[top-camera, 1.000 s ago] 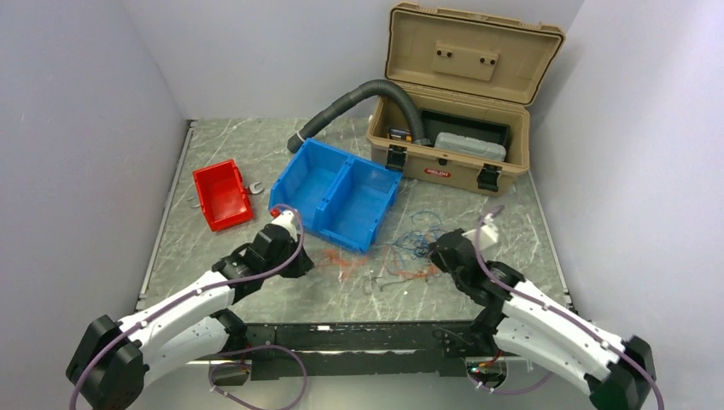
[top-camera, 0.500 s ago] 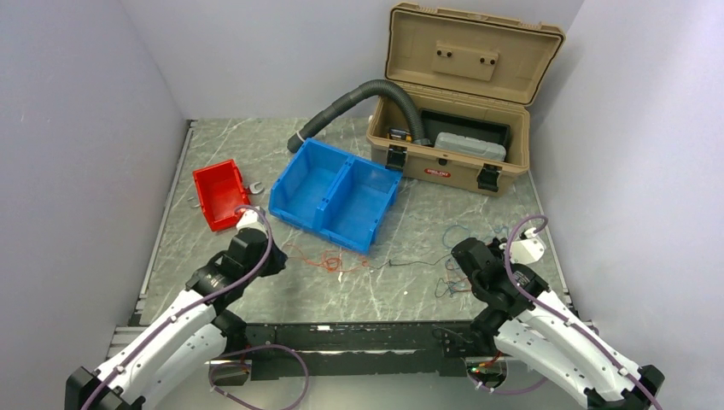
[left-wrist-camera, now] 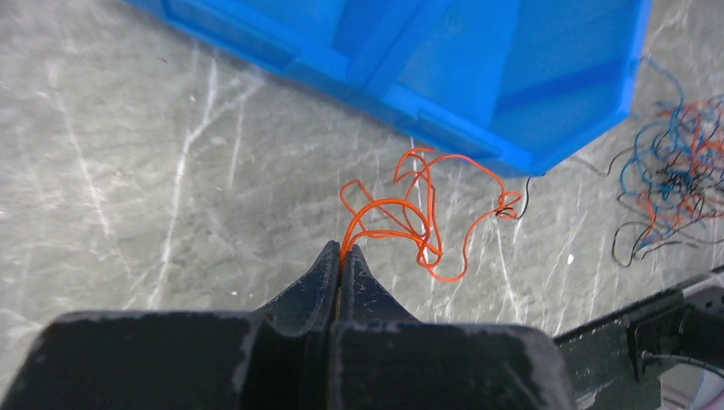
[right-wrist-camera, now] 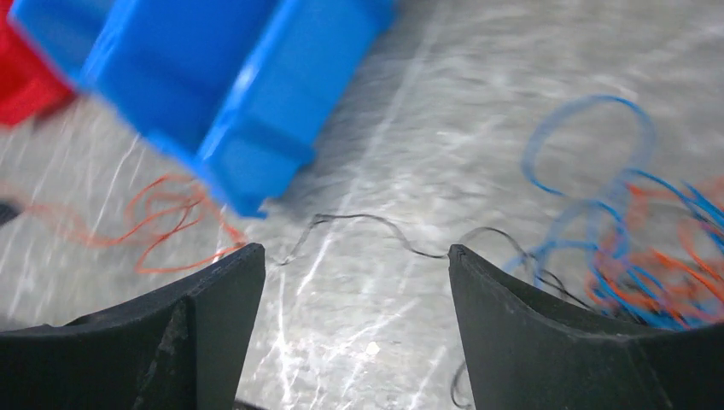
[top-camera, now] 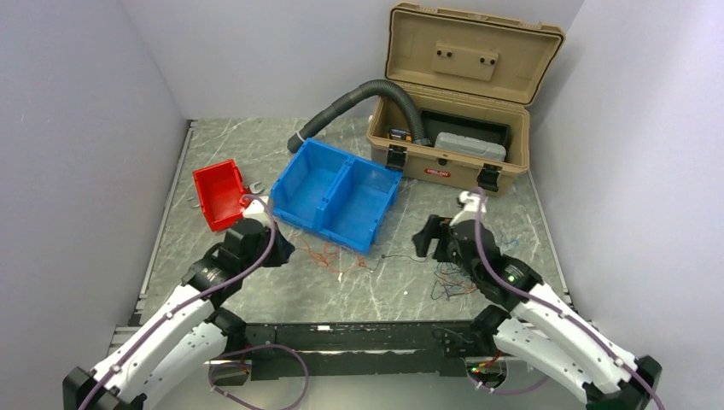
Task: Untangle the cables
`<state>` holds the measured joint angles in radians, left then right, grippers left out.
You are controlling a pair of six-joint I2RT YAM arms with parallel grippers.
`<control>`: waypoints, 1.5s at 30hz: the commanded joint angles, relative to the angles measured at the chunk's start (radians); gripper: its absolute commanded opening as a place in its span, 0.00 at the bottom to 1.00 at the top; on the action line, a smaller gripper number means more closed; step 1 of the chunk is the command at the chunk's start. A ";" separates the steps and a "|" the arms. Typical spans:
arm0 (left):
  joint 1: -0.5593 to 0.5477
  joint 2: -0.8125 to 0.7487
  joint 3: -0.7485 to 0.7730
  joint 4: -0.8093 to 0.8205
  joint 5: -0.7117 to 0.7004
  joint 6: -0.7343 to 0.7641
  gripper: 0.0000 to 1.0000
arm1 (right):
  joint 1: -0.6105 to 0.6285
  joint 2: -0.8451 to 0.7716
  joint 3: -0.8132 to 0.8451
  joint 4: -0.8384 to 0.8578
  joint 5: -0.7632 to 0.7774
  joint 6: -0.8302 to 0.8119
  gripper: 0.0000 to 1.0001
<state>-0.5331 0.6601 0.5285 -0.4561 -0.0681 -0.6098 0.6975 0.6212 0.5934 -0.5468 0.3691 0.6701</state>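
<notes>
red bin (top-camera: 224, 195): sits by the counter's (top-camera: 256, 145) left edge, looks empty

left jaws: pinched fully shut on one end of the orange wire (left-wrist-camera: 423, 246), raised over the counter in front of the blue bin's left end

orange wire: rest of it lies in loose loops on the counter, right in front of the blue bin's near wall

black wire (right-wrist-camera: 376, 220): runs flat across the counter from the orange loops over to the tangle (top-camera: 451, 278)

right jaws: spread wide, nothing in them, hanging well above the counter, near that black wire

tangle: blue, red and black strands in a heap toward the near right corner, next to the right arm

far right corner: open tan toolbox (top-camera: 418, 162), with a grey hose (top-camera: 341, 107) curving out of it
</notes>
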 commanded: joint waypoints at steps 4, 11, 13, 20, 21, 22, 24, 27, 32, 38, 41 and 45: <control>0.001 0.075 -0.026 0.099 0.120 0.031 0.00 | 0.110 0.278 0.015 0.356 -0.457 -0.387 0.81; 0.000 0.133 -0.020 0.140 0.218 0.065 0.42 | 0.171 0.489 0.080 0.401 -0.344 -0.263 0.82; -0.006 0.156 -0.048 0.197 0.283 0.049 0.67 | 0.172 0.477 0.042 0.435 -0.279 -0.124 0.82; -0.114 0.300 -0.067 0.306 0.271 0.018 0.90 | 0.171 0.306 -0.264 0.685 -0.143 0.354 0.73; -0.136 0.336 -0.053 0.313 0.276 0.023 0.91 | 0.172 0.302 -0.279 0.690 -0.120 0.383 0.71; -0.148 0.370 -0.037 0.315 0.286 0.027 0.91 | 0.172 0.308 -0.283 0.687 -0.104 0.403 0.69; -0.167 0.439 -0.012 0.319 0.293 0.023 0.91 | 0.173 0.335 -0.268 0.673 -0.086 0.412 0.67; -0.184 0.520 0.007 0.333 0.292 0.015 0.91 | 0.172 0.388 -0.227 0.646 -0.071 0.411 0.65; -0.205 0.601 0.034 0.323 0.269 0.006 0.90 | 0.173 0.459 -0.210 0.660 -0.048 0.442 0.59; -0.261 0.651 0.073 0.263 0.175 0.010 0.88 | 0.176 0.571 -0.157 0.633 -0.027 0.452 0.55; -0.289 0.680 0.114 0.191 0.091 0.014 0.86 | 0.187 0.607 -0.139 0.637 -0.020 0.446 0.54; -0.323 0.731 0.158 0.103 -0.014 -0.001 0.82 | 0.209 0.644 -0.109 0.616 0.010 0.443 0.53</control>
<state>-0.8280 1.3521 0.6346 -0.2485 0.0574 -0.5961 0.8864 1.2400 0.4274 0.0608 0.3237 1.1042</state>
